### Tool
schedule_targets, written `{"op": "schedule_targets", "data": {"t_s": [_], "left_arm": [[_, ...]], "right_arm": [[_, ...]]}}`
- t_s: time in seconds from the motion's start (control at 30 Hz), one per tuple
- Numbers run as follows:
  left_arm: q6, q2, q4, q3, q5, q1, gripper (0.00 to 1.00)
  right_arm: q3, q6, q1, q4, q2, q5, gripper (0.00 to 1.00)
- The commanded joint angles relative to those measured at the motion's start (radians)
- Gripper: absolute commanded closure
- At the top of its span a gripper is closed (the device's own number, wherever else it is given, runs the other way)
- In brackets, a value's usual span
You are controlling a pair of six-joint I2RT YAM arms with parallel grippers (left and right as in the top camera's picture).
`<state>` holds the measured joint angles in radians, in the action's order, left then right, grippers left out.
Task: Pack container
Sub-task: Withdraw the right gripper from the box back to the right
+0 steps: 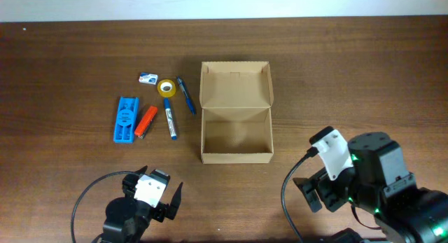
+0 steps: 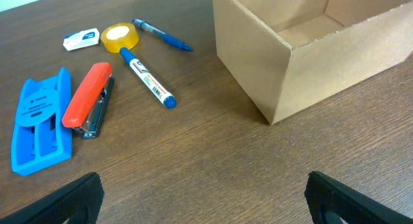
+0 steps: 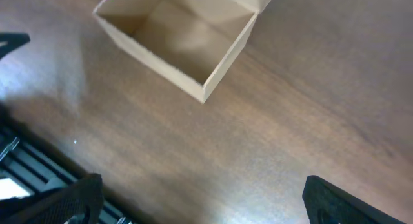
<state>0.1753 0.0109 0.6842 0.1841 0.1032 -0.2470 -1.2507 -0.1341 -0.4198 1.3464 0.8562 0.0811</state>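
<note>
Stapler (image 2: 88, 98), marker (image 2: 147, 77) seen from left wrist, not right wrist. Container (image 1: 236, 157) open, flap toward far edge, long axis seemingly left-right. Left gripper (image 2: 203, 195), right gripper (image 3: 203, 192): fingers spread, empty.

Wood table (image 1: 350, 61) w/ box (image 1: 236, 157), pens (image 1: 186, 96), tape (image 1: 166, 88), stapler (image 1: 145, 121), eraser (image 1: 147, 78)

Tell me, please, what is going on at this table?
Two robot arms are set to pack the cardboard box, which stands open and empty on the table. Nothing is handled yet: the left claw and the right claw are both open and hold nothing. To the left of the box lie a blue holder, an orange stapler, a marker, a tape roll, a blue pen and an eraser.
</note>
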Motion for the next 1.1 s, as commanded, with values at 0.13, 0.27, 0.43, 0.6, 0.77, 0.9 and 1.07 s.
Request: {"op": "schedule_targets", "data": {"t_s": [0.13, 0.27, 0.43, 0.6, 0.77, 0.9, 1.07], "left_arm": [[-0.005, -0.005, -0.003, -0.006, -0.003, 0.003, 0.0], [-0.005, -0.005, -0.003, -0.006, -0.003, 0.003, 0.0], [-0.005, -0.005, -0.003, -0.006, -0.003, 0.003, 0.0], [-0.005, -0.005, -0.003, -0.006, -0.003, 0.003, 0.0], [-0.005, -0.005, -0.003, -0.006, -0.003, 0.003, 0.0], [-0.005, -0.005, -0.003, -0.006, -0.003, 0.003, 0.0], [-0.005, -0.005, -0.003, -0.006, -0.003, 0.003, 0.0]], "right_arm": [[-0.063, 0.0, -0.005, -0.028, -0.008, -0.094, 0.01], [-0.063, 0.0, -0.005, -0.078, -0.008, -0.094, 0.01], [-0.062, 0.001, -0.005, -0.089, -0.008, -0.093, 0.01], [-0.062, 0.001, -0.005, -0.09, -0.007, -0.093, 0.01], [-0.062, 0.001, -0.005, -0.089, -0.006, -0.093, 0.01], [-0.062, 0.001, -0.005, -0.089, -0.006, -0.093, 0.01], [-0.062, 0.001, -0.005, -0.089, -0.006, -0.093, 0.01]]}}
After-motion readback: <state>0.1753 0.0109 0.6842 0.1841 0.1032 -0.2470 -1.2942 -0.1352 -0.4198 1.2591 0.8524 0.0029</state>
